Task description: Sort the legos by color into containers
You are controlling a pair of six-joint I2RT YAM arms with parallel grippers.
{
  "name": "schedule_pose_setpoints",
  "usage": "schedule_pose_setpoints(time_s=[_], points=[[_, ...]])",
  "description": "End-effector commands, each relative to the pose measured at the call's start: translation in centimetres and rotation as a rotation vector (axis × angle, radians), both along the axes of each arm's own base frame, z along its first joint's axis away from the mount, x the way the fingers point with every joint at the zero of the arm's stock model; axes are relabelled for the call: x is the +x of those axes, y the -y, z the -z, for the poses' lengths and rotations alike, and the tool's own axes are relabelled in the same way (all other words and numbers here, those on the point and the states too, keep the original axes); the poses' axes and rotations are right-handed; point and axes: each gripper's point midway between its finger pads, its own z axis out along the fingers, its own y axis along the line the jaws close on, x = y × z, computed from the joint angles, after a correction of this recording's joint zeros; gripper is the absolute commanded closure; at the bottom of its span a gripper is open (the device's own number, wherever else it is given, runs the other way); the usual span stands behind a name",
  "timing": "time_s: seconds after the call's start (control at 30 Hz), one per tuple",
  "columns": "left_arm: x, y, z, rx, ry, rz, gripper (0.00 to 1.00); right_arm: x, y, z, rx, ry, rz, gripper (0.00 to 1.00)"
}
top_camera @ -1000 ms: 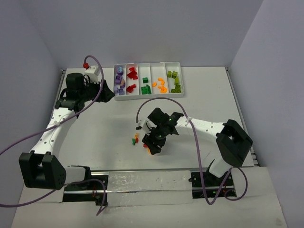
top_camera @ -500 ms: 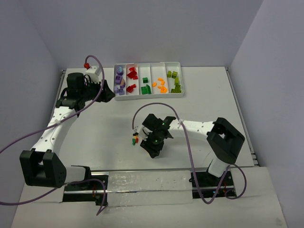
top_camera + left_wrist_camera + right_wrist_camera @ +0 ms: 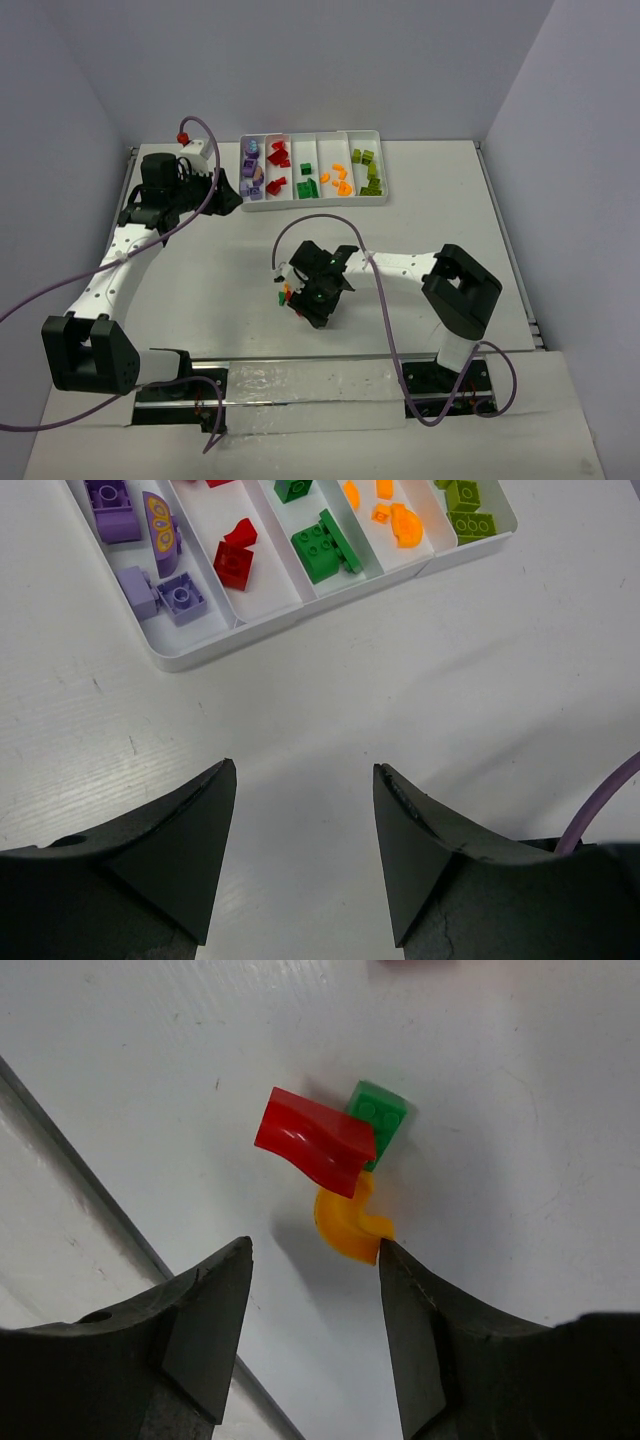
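Note:
The white tray [image 3: 315,203] stands at the back centre, its compartments holding purple [image 3: 252,170], red [image 3: 278,160], dark green [image 3: 307,183], orange [image 3: 340,178] and lime [image 3: 370,170] legos. In the left wrist view the tray's near rim [image 3: 200,658] lies ahead of my left gripper [image 3: 305,770], which is open and empty over bare table, just left of the tray [image 3: 228,200]. My right gripper [image 3: 315,1250] is open, low over the table mid-front [image 3: 296,296]. Just ahead of it lie a red lego [image 3: 315,1140], a dark green lego [image 3: 380,1120] and an orange curved lego [image 3: 345,1225], bunched together. Its right fingertip [image 3: 395,1260] touches the orange piece.
Purple cables [image 3: 340,225] loop over both arms. A metal rail [image 3: 300,385] runs along the near table edge; its strip shows at the left of the right wrist view [image 3: 60,1130]. Grey walls close in the back and sides.

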Motion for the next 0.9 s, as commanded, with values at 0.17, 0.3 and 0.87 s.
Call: schedule_pose_setpoints(time_s=[0.17, 0.3, 0.87], points=[[0.4, 0.1, -1.9, -0.008, 0.051, 0.014, 0.34, 1.7, -0.8, -1.1, 0.0, 0.095, 0.022, 0.33], [0.4, 0.2, -1.7, -0.007, 0.045, 0.019, 0.34, 2.3, -0.3, -1.3, -0.023, 0.14, 0.028, 0.33], [0.6, 0.3, -1.6, -0.001, 0.043, 0.037, 0.34, 2.6, -2.3, -2.1, 0.074, 0.176, -0.143, 0.22]])
